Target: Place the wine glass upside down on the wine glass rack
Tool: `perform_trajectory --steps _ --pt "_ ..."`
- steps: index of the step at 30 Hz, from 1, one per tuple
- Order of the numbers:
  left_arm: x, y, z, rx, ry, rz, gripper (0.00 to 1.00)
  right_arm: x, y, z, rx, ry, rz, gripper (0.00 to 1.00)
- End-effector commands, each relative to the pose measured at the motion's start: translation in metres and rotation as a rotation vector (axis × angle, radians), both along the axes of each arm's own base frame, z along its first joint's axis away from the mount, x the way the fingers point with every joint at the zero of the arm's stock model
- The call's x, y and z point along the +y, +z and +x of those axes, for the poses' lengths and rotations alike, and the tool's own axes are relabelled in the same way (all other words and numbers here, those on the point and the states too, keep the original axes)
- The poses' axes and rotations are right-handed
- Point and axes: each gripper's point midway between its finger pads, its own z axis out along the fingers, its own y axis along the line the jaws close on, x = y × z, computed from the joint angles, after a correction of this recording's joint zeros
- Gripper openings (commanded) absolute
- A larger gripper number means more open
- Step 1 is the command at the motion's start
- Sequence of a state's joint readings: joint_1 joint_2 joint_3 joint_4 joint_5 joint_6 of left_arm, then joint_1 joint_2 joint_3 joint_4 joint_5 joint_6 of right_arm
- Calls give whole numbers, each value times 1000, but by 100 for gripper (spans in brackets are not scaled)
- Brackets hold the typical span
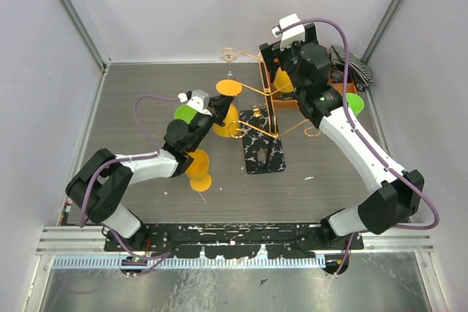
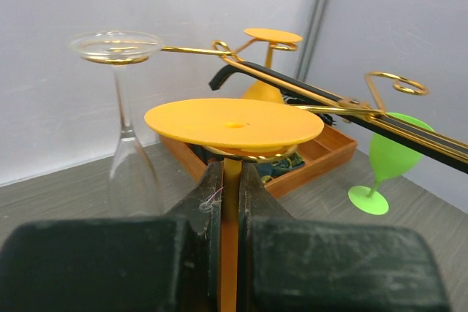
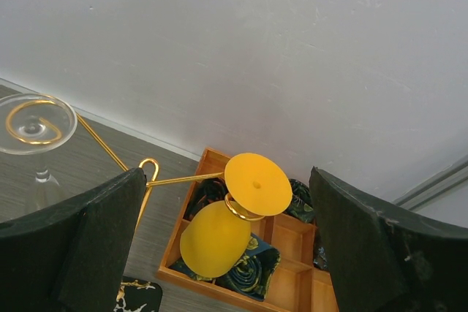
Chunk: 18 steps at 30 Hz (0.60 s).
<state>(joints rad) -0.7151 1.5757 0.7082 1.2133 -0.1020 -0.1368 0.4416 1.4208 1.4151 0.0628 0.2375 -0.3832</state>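
The gold wire wine glass rack [image 1: 257, 94] stands on its marbled base [image 1: 263, 154] mid-table. My left gripper [image 1: 216, 109] is shut on the stem of an upside-down orange wine glass [image 1: 228, 88]. In the left wrist view its foot [image 2: 234, 123] sits just above a gold scroll ring, right over my fingertips [image 2: 210, 180]. A clear glass [image 2: 117, 47] and a second orange glass [image 3: 219, 235] hang upside down on other arms. My right gripper [image 3: 230, 242] is wide open and empty above that hung orange glass.
An orange compartment tray [image 1: 287, 101] with dark patterned rolls sits behind the rack. Another orange glass [image 1: 199, 169] stands under my left arm. Green glasses stand at the left [image 1: 186, 113] and right [image 1: 355, 104]. A striped cloth [image 1: 352, 65] lies at the back right.
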Motion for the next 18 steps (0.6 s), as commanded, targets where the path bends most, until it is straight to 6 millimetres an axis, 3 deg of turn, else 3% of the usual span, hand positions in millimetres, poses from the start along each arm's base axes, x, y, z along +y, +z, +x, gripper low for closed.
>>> perform_trajectory --steps 1,7,9,11,13,15,18 --pt "-8 13 -19 -95 -96 37 0 0 19 -2 -56 7 47 99" --pt "-24 7 -24 -92 -176 72 1 -1 18 -3 -51 7 49 99" --pt "-24 6 -22 -90 -173 73 10 -1 18 -4 -48 9 50 100" --pt "-24 6 -22 -88 -171 74 28 -2 18 -5 -47 7 50 100" --pt "-23 4 -23 -85 -172 82 38 -2 18 -5 -43 7 50 100" --pt "-22 1 -26 -81 -176 96 45 -2 18 -6 -41 8 49 100" --pt "-17 -2 -31 -82 -172 123 48 -2 18 -6 -40 7 49 100"
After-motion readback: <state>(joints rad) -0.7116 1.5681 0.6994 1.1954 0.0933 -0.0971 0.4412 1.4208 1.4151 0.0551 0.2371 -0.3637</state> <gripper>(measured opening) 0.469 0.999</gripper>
